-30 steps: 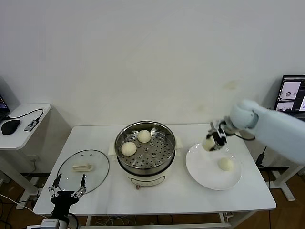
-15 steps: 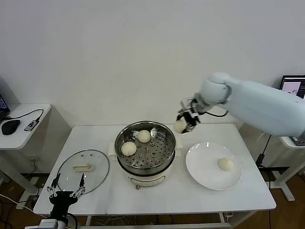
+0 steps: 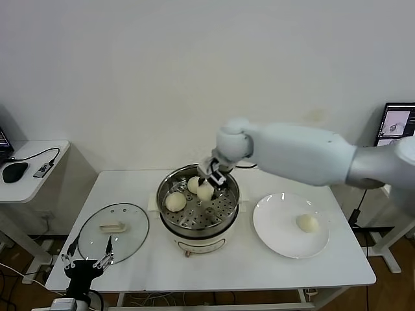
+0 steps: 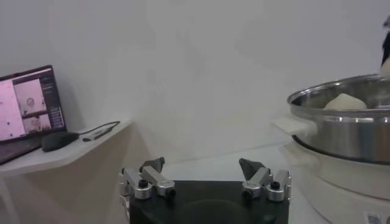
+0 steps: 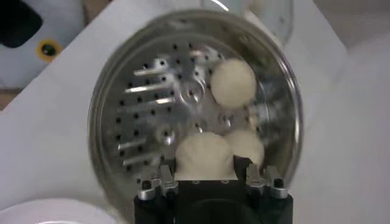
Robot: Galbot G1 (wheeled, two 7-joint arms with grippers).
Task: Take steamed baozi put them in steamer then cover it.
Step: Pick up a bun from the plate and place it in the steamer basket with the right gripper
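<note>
Your right arm [image 3: 305, 155] shows as a fat, smooth, pale grey-white shell with a rounded joint, tapering to a small black right gripper [image 3: 212, 178] with silver finger mounts [image 5: 155, 184] and dark screw heads. Down at the left gripper [image 4: 205, 178], you've got a black block body, silver knuckles, dark pointed fingertips [image 4: 152, 164].

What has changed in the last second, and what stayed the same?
The right gripper carried a baozi from above the plate leftward to over the steamer, still gripping it. Two buns in the steamer, one on the plate, the lid and the left gripper stayed put.
</note>
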